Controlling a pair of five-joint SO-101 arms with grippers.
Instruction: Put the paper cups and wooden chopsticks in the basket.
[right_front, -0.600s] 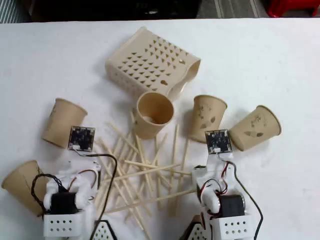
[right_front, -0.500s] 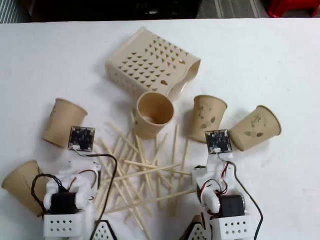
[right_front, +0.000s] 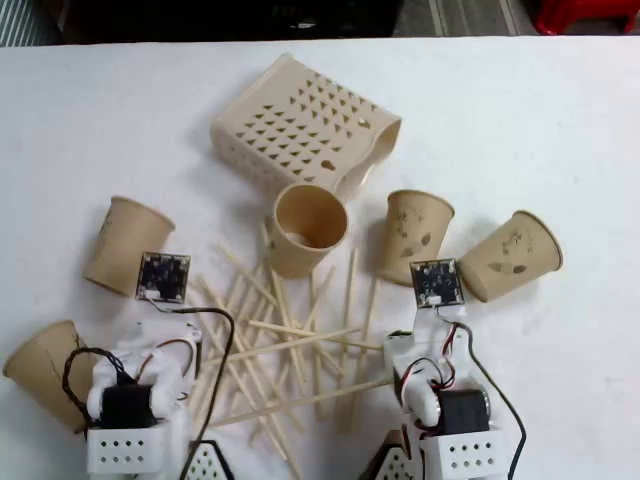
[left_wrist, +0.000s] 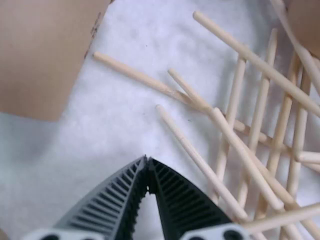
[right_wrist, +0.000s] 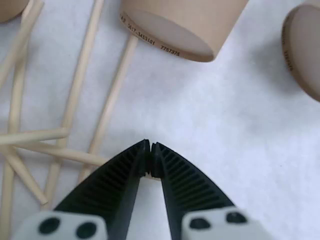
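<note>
The perforated beige basket (right_front: 305, 125) lies tipped on its side at the table's middle back. One paper cup (right_front: 308, 228) stands upright just in front of it. Two cups lie on their sides at the right (right_front: 414, 236) (right_front: 510, 256) and two at the left (right_front: 127, 243) (right_front: 42, 365). Several wooden chopsticks (right_front: 285, 340) lie scattered and crossed between the two arms. My left gripper (left_wrist: 148, 162) is shut and empty over bare table beside the chopsticks (left_wrist: 235, 145) and a cup (left_wrist: 42, 55). My right gripper (right_wrist: 150, 150) is shut and empty just short of a cup's base (right_wrist: 172, 32).
The white table (right_front: 520, 120) has free room at the back left and the far right. A red object (right_front: 585, 15) and dark floor lie beyond the table's back edge. Both arm bases (right_front: 125, 420) (right_front: 445, 420) sit at the front edge.
</note>
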